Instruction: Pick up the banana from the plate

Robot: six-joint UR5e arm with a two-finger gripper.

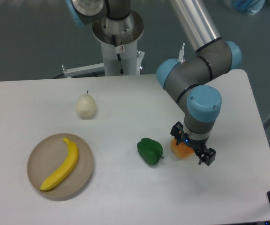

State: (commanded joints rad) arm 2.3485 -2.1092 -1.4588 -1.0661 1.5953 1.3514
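Banana (62, 165): was laid diagonally on the plate (38, 151), untouched.
Pincer (193, 148): was held over an orange object (181, 151); apparently spread, grip unclear.
Approach: fingers should be set across the banana's middle.

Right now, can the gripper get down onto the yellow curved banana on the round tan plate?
Probably yes: the banana lies uncovered on the plate, and the gripper is well off to the side.
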